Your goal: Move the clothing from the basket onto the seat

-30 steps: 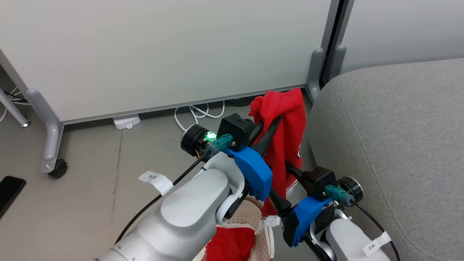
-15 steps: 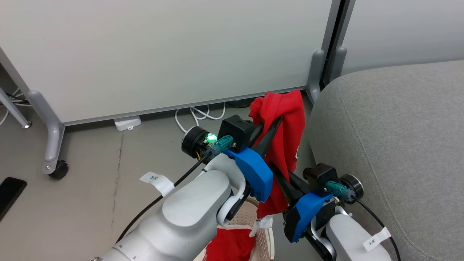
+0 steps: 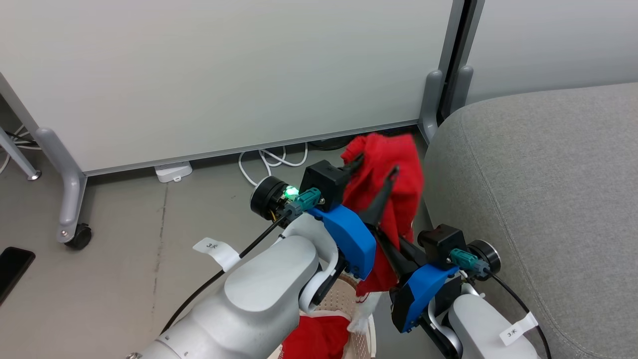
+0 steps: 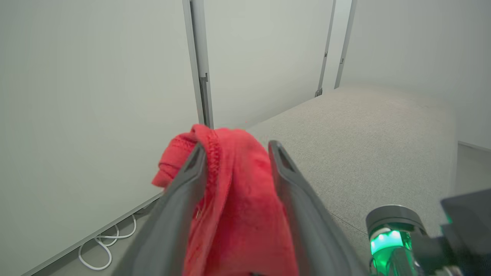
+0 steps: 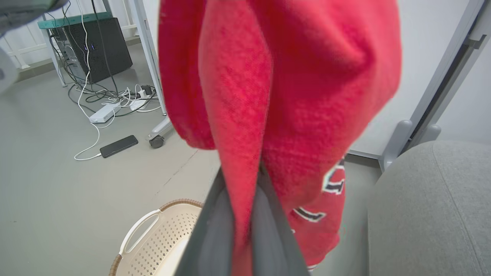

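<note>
Head view, just beside the grey sofa (image 3: 548, 174): red jersey (image 3: 406, 154) hanging, loose between the spread fingers of the left gripper (image 3: 377, 164), pinched tight lower down by the right gripper (image 5: 243, 176).

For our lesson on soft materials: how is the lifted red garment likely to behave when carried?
Probably floppy: the red garment hangs in loose folds around the shut right tool. Likely light, since thin fingers hold it up. It may snag: cloth drapes between the fingers of the open left tool.
</note>
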Controlling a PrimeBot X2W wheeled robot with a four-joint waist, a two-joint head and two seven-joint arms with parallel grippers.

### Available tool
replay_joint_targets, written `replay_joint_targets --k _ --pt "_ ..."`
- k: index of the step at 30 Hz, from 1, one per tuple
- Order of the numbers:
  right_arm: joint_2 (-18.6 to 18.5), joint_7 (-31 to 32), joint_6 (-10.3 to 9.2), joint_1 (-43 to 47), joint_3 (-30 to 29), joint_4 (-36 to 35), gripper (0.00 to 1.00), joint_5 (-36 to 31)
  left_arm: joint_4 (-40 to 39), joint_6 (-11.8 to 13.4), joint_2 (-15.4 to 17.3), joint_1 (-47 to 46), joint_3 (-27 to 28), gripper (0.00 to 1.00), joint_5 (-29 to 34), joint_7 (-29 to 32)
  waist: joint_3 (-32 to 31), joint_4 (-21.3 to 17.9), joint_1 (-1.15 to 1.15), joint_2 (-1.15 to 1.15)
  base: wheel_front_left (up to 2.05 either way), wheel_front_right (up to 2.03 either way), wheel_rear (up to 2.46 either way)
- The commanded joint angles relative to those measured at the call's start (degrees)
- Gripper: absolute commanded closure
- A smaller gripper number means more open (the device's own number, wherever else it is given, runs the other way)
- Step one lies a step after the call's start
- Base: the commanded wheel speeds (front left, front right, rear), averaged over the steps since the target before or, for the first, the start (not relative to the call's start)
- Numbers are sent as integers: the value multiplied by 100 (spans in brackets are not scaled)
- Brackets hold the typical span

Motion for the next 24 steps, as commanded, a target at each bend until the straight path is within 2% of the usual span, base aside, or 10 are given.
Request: replay_joint_targets --k 1,10,16,24 --pt "-16 -28 3 -90 6 17 100 -2 7 14 7 -112 -21 0 -31 -39 -1 7 0 0 0 0 0" --pt "-15 -53 3 -95 -2 25 100 -3 56 84 8 -96 -44 0 -54 -110 -16 34 0 0 0 0 0" --pt "-15 -49 3 -102 -48 -6 100 -60 23 143 74 110 153 0 0 -185 -6 38 0 0 0 0 0" --pt "-15 -52 3 -70 -196 -118 100 -152 -859 152 508 896 1068 0 564 -207 25 20 0 0 0 0 0"
